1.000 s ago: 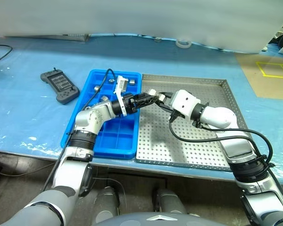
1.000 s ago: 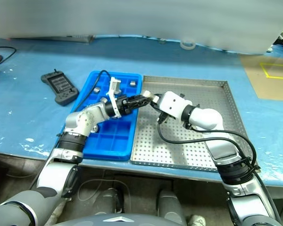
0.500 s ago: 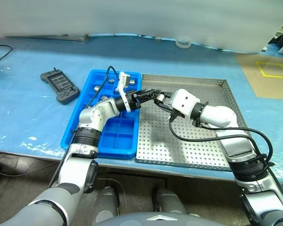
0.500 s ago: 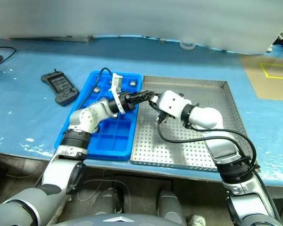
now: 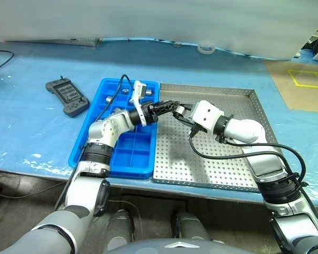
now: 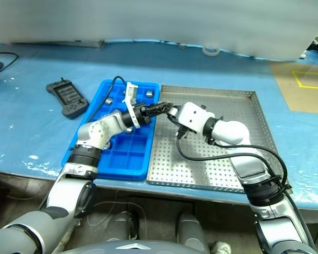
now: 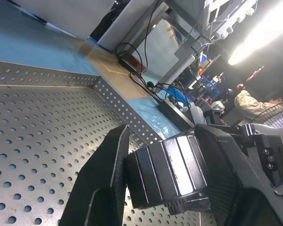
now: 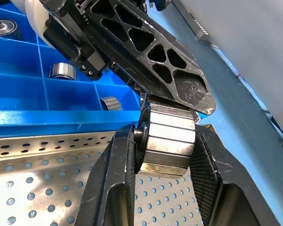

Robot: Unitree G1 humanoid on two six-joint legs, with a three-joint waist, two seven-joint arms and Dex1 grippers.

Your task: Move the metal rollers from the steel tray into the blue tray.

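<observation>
Now roller (image 8: 167,141) clamped between both grippers' fingers.

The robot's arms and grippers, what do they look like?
Both arms have silver-grey shells with black ribbed joint bands and a white wrist block. A black cable loops beside each forearm. The left gripper and right gripper have black fingers; one finger has triangular cut-outs.

A blue sheet (image 5: 37,132) is being used as a table covering — wrinkled and scuffed with white marks. Along the far edge a pale wall (image 5: 159,21) is being shown. At the right, brown board (image 5: 299,90) marked with yellow tape (image 5: 307,79) is lying. A tape roll (image 5: 205,49) is resting near the wall — a black cable (image 5: 2,55) is trailing at the left.
</observation>
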